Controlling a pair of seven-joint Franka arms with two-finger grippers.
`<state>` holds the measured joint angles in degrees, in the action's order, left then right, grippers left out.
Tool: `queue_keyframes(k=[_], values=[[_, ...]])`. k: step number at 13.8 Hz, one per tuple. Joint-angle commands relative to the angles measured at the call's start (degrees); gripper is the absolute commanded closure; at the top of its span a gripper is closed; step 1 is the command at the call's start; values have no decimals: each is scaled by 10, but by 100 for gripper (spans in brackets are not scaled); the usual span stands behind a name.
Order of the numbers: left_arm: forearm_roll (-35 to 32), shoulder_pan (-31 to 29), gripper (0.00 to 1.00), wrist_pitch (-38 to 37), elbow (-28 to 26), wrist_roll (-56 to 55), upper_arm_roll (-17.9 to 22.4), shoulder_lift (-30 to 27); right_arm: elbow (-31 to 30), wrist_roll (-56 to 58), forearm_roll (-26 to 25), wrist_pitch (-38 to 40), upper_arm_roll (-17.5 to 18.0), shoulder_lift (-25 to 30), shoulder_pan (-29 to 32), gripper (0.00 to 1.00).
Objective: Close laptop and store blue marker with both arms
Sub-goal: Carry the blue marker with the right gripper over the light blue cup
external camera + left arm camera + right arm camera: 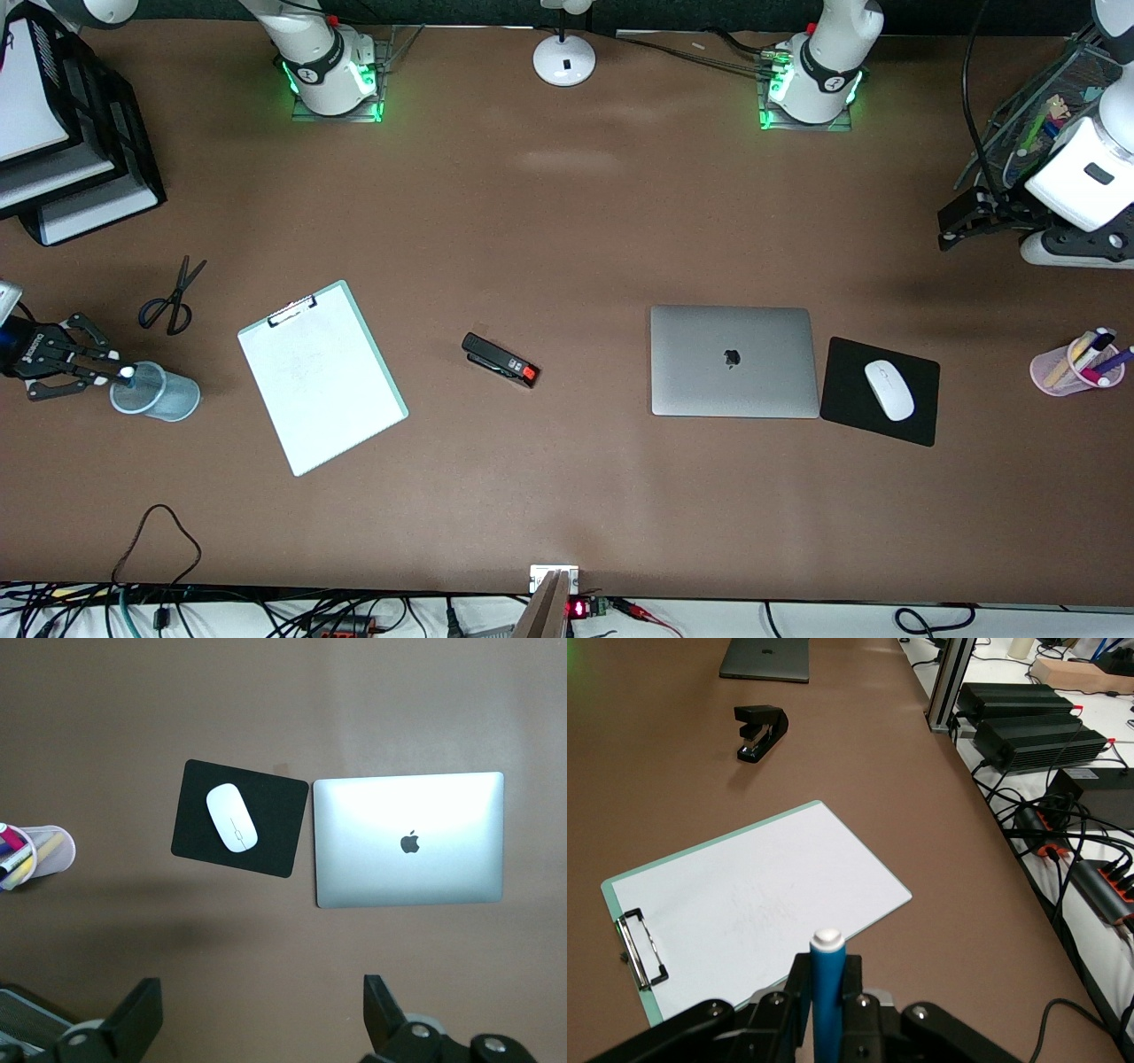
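The laptop [733, 361] lies closed on the table, silver lid up with the dark apple logo. It also shows in the left wrist view [407, 840] and in the right wrist view [766, 657]. My right gripper [108, 372] is shut on the blue marker [828, 992], whose whitish end [127, 373] sits over the rim of a pale blue cup [158, 394] at the right arm's end of the table. My left gripper [964, 217] is open and empty, up over bare table near the left arm's end; its fingers [142, 1019] stand wide apart.
A black mouse pad [850, 403] with a white mouse [889, 389] lies beside the laptop. A pink cup [1063, 372] holds pens. A black stapler [500, 361], a clipboard [321, 377], scissors [171, 299], paper trays [62, 168] and a mesh organizer [1036, 115] are also here.
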<state>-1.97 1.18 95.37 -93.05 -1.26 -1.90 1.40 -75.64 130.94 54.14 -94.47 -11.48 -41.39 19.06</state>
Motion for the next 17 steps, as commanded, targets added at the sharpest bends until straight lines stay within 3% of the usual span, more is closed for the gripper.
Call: queue_keyframes(k=[1, 14, 17], values=[[-4, 13, 0, 3, -13, 13, 10, -7, 32, 19, 21, 15, 7, -30, 22, 100], [-7, 9, 0, -16, -11, 9, -1, -14, 37, 25, 57, 4, 7, -92, 44, 99], [-6, 9, 0, -19, -10, 9, -4, -14, 69, 25, 60, 3, 7, -113, 46, 99]])
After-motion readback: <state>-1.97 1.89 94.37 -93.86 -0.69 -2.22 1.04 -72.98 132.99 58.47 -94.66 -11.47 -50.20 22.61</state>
